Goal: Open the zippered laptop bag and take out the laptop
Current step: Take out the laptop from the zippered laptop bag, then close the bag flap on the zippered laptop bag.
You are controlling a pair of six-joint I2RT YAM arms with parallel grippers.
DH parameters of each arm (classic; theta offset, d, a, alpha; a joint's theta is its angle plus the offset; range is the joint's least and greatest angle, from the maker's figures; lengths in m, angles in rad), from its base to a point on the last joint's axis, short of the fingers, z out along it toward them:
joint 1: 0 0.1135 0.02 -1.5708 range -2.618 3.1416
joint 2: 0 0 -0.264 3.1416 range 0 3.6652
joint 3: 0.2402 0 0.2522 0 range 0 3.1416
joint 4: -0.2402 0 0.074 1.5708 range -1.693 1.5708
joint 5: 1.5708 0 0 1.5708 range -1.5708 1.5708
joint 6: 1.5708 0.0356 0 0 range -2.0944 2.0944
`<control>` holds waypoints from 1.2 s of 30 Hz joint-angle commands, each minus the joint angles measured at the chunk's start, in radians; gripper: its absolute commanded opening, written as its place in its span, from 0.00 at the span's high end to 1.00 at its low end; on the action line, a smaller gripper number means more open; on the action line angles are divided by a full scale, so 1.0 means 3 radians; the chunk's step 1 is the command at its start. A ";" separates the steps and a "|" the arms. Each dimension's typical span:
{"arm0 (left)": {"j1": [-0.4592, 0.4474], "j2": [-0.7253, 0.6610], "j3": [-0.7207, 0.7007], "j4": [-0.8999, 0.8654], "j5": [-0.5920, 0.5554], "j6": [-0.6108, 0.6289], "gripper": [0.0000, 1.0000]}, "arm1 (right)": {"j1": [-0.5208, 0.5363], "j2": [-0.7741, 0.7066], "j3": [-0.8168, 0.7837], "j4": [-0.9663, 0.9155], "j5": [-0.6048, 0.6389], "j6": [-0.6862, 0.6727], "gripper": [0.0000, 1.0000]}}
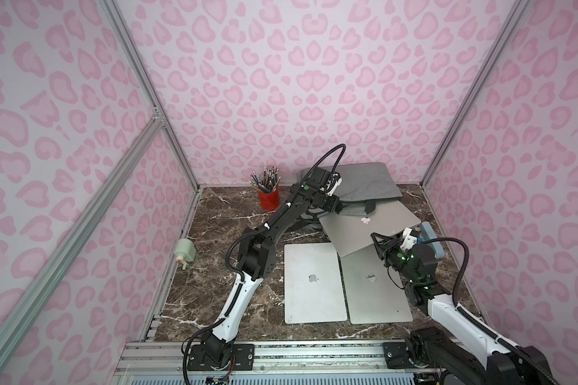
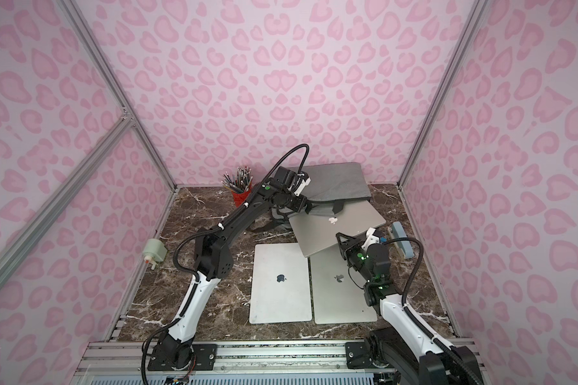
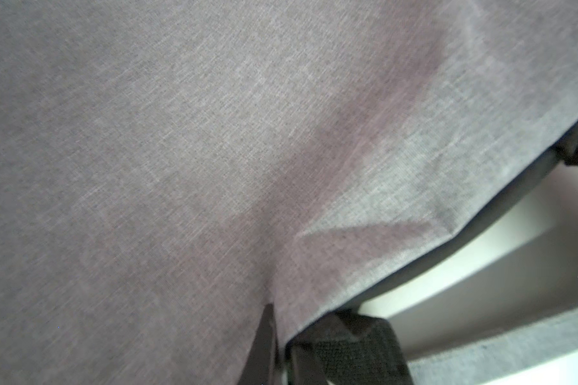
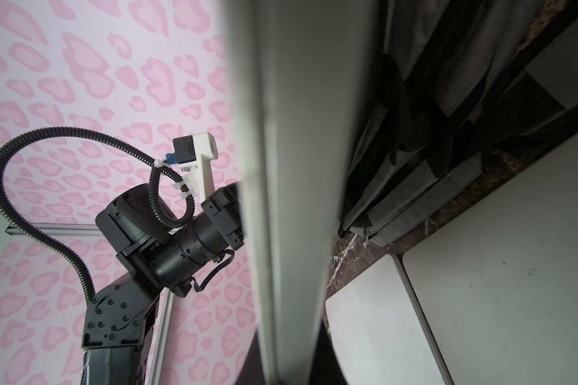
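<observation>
I have the left gripper (image 1: 339, 208) pinching the bag (image 1: 364, 181) flap up; the right gripper (image 1: 379, 241) clamps the laptop (image 1: 367, 230), half out. Next, pull it clear.

left gripper (image 1: 340, 207) tips hidden by bag (image 1: 367, 180)

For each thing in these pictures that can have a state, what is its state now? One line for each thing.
laptop bag: open, upper flap lifted.
left gripper: shut on the bag's flap edge.
held laptop: lid closed, partly out of the bag, tilted above the table.
right gripper: shut on the held laptop's edge.
left flat laptop: closed, flat on the table.
right flat laptop: closed, flat, partly under the held laptop.
red cup: upright, full of pencils.
</observation>
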 commanded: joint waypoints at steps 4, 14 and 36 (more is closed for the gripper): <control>0.0008 0.0083 0.0105 -0.0078 -0.0157 -0.0090 0.99 | -0.0197 -0.0476 0.0134 -0.0518 -0.0456 -0.0390 1.00; 0.0008 0.0070 0.0108 -0.0106 -0.0073 -0.0147 0.98 | -0.0322 -0.0867 0.0404 -0.1651 -0.1122 -0.0849 1.00; 0.0025 -0.0229 0.0138 -0.0364 0.0275 -0.0161 0.67 | -0.0089 -0.0794 0.0800 -0.1719 -0.1841 -0.1291 1.00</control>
